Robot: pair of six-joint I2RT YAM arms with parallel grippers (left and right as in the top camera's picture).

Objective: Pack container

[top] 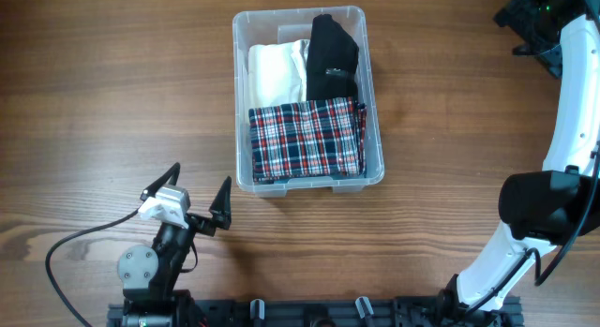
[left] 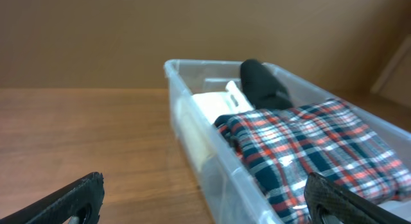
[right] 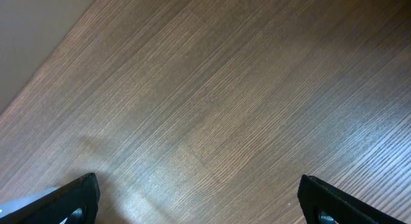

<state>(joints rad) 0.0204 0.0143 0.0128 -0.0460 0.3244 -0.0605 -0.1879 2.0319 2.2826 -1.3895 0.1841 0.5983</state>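
Task thing: the clear rectangular plastic storage bin [top: 240,102] stood on the brown wood-grain surface [top: 112,74], mid-width and toward the far side in my overhead view.
Bin, far left: a folded white garment [top: 275,74] lay inside, against the left wall.
Bin, far right: a folded black garment [top: 333,55] lay beside the white one, touching it.
Bin, near end: a folded plaid cloth in red, navy and white [top: 307,140] spanned the full width, and its far edge lay against the other two.
Left fingers [top: 222,198]: I saw them spread wide and holding nothing, near my edge of the surface, to the left of the bin and short of it, apart from its wall. The left wrist view looked along the bin's long side.
Right fingers [right: 74,199]: I saw them spread wide and empty above bare wood. In the overhead view that arm reached to the far right corner, well apart from the bin.
Cable: a black lead [top: 66,247] curved across the surface beside the left arm.
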